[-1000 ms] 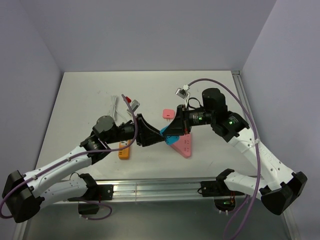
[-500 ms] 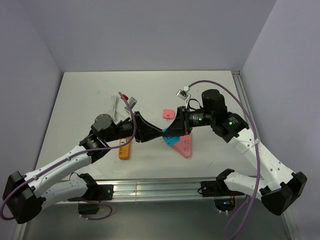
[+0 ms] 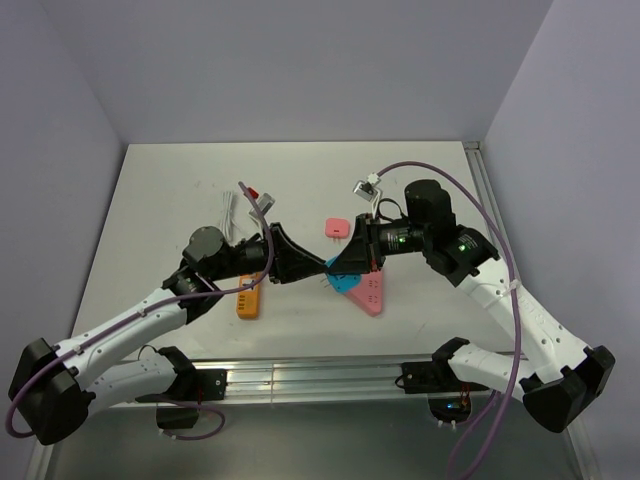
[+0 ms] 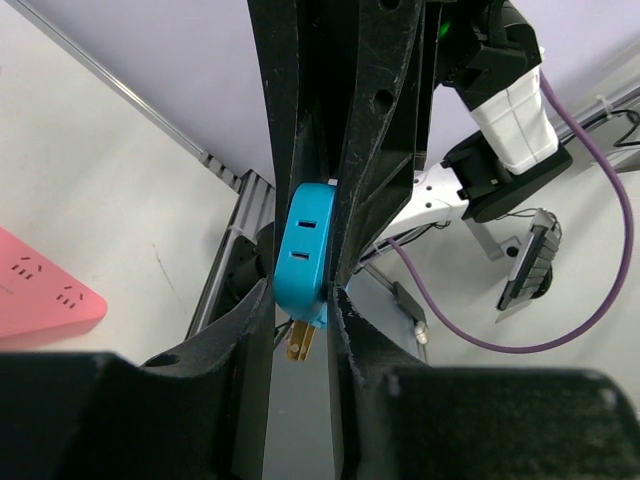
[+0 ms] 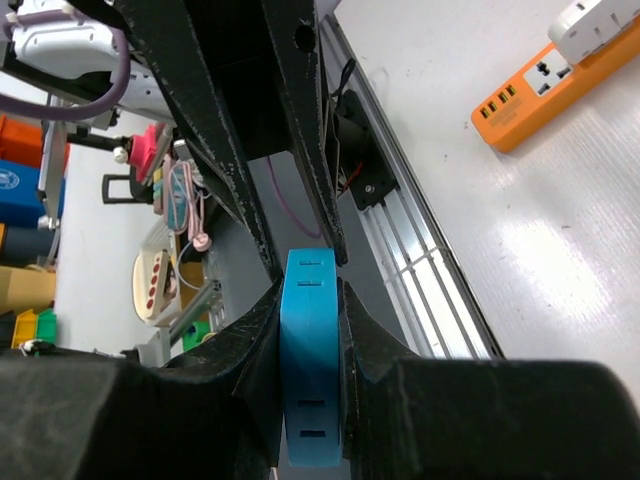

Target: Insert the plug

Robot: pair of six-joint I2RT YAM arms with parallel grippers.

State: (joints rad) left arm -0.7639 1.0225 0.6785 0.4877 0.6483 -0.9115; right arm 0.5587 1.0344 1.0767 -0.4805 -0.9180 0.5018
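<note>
The bright-blue plug [image 3: 333, 268] hangs between both grippers, just above the left tip of the pink triangular socket block [image 3: 368, 292]. My left gripper [image 3: 322, 266] comes from the left and my right gripper [image 3: 341, 270] from the right, tip to tip. In the left wrist view the plug [image 4: 303, 250] sits between my left gripper's [image 4: 303, 322] tips, brass prongs [image 4: 297, 340] pointing down in the view. In the right wrist view my right gripper [image 5: 311, 300] is clamped on the plug's [image 5: 312, 380] flat sides. The socket block's corner [image 4: 40, 290] shows at left.
An orange power strip [image 3: 248, 300] lies under my left arm; it also shows in the right wrist view [image 5: 540, 100] with a white plug [image 5: 600, 25] on it. A pink square plug [image 3: 336, 228] lies behind the grippers. A white cable bundle [image 3: 230, 210] lies at back left.
My left gripper has closed further, and its fingers now sit around the plug. The right arm has barely moved.
</note>
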